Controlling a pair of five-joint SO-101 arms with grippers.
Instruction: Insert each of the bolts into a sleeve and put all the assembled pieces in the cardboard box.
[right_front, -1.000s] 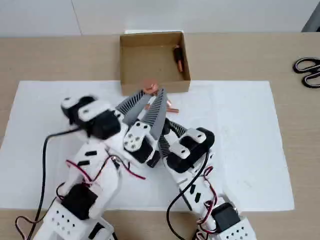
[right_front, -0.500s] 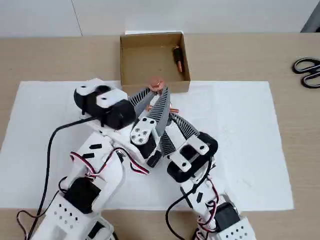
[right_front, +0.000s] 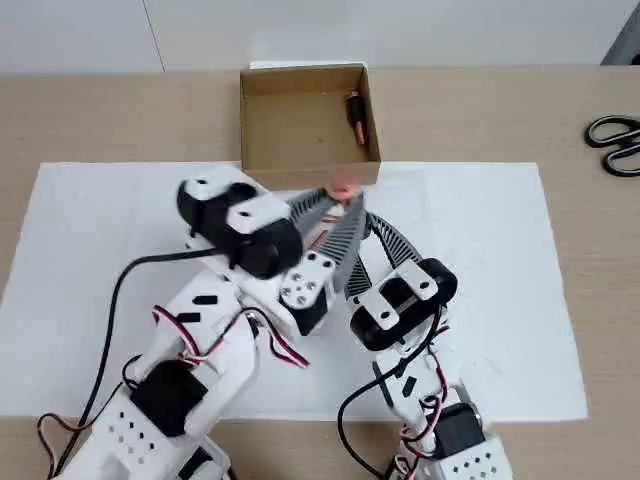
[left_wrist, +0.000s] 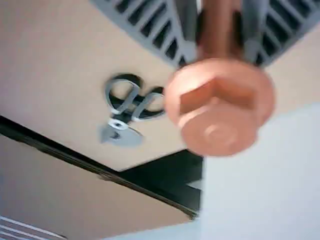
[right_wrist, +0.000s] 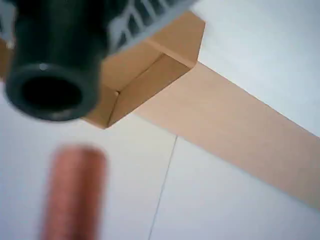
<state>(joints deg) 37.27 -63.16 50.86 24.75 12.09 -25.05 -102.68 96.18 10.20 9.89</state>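
I have the left gripper (left_wrist: 218, 25) clamped on the bolt (left_wrist: 220, 105), jaws narrow around the shank so the flanged hex head stands free of the fingers. In the high view it hangs just outside the near wall of the cardboard box (right_front: 262, 120), toward the corner where a finished piece (right_front: 355, 118) already lies against the inner side wall. The right gripper (right_wrist: 65, 22) is closed around the black sleeve (right_wrist: 47, 90), with its open bore facing out and the box's corner right behind it. I read that as deliberate: one arm offers the hole while the other offers the shaft. A copper shaft (right_wrist: 75, 192) shows just beside the sleeve's mouth but apart from it and off its axis. I take it for the same bolt, not yet entered. My judgement is that mating is the step in hand, and doing it this close to the box keeps the drop afterwards short. Both grippers meet over the white sheet (right_front: 480, 260) in front of the box. The scissors (right_front: 615, 143) lie well apart from the box on the bare table (right_front: 120, 120), out of play.
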